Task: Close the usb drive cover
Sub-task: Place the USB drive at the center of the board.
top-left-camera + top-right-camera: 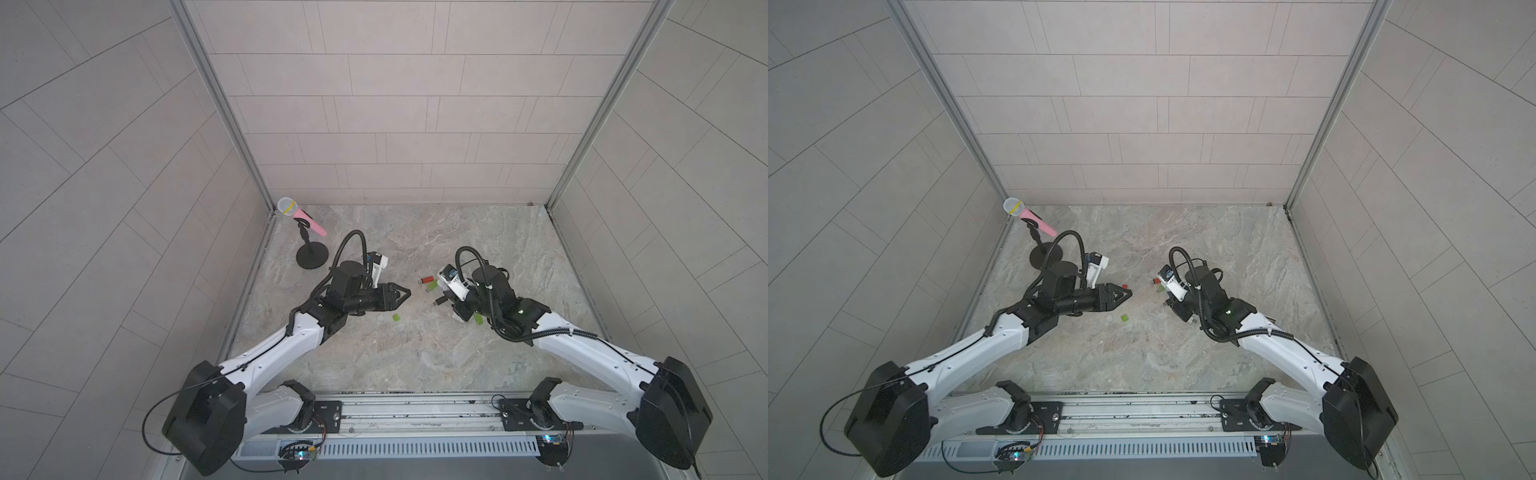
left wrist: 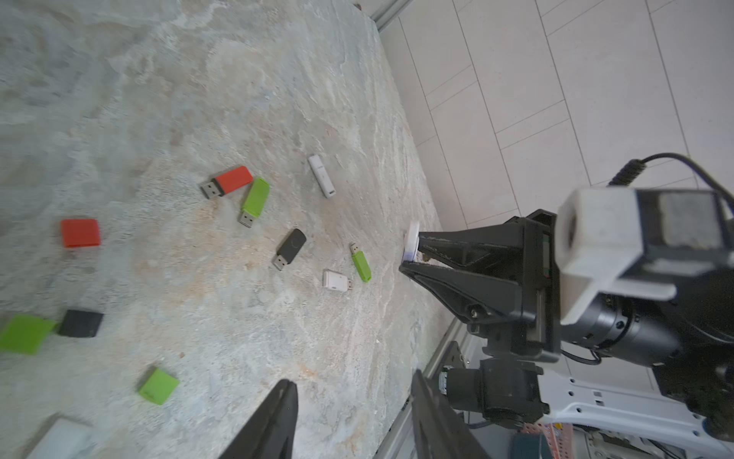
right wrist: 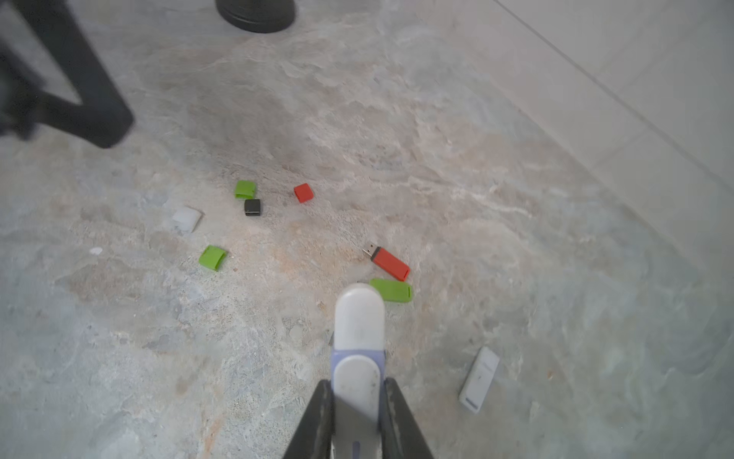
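Top views: the left gripper point(image 1: 401, 296) hangs low over the table point(image 1: 374, 365), tips pointing toward the middle. A green cap point(image 1: 396, 318) lies just beside it on the base side, and in a top view a red cap point(image 1: 1124, 286) shows at its tip. The right arm point(image 1: 552, 332) reaches over a cluster of loose drives: a red drive point(image 1: 427, 279), a green drive point(image 1: 433, 285) just beside it, and a black drive point(image 1: 439, 300). The wrist camera hides what this arm holds. A mic point(image 1: 303, 216) stands in the far left corner.

Left wrist: the left gripper's fingers point(image 2: 278, 417) stand apart with nothing between them, bare table under the gap. Across the table the right gripper point(image 2: 413, 254) pinches the held drive point(image 2: 411, 240), seen end on. The red, green and black drives lie with their plugs bare. A white drive point(image 2: 321, 181) lies capped beyond them. A black cap point(image 2: 80, 323) touches another green one.

Right wrist: the right gripper's fingers point(image 3: 313, 421) clamp the held drive's body from both sides, and the drive sticks out past the tips, above the table. Its cover point(image 3: 359, 314) sits on the free end, with a lilac band where cover meets body; whether it is pushed fully home I cannot tell. The left gripper is a dark blur at the frame's edge, well apart from the held drive.
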`<action>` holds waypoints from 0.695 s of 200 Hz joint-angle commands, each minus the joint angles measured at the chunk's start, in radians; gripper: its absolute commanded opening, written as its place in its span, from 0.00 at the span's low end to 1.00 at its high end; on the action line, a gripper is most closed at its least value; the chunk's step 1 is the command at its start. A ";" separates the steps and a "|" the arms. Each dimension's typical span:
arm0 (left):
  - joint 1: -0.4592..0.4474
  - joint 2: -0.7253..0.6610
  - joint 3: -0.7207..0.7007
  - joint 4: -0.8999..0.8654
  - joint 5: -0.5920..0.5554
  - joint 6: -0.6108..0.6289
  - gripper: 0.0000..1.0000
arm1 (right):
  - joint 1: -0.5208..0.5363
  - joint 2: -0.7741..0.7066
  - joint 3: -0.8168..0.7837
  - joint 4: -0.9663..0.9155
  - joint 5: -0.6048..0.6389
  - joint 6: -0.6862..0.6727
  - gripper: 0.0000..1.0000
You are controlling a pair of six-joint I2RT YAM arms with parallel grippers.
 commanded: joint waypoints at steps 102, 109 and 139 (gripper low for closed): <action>0.007 -0.282 -0.099 -0.101 -0.355 0.120 0.57 | -0.165 0.431 0.385 -0.388 0.043 0.388 0.20; 0.006 -0.290 -0.102 -0.102 -0.361 0.122 0.57 | -0.165 0.463 0.417 -0.422 0.044 0.390 0.20; 0.009 -0.318 -0.105 -0.121 -0.383 0.132 0.61 | -0.166 0.596 0.543 -0.557 0.074 0.398 0.19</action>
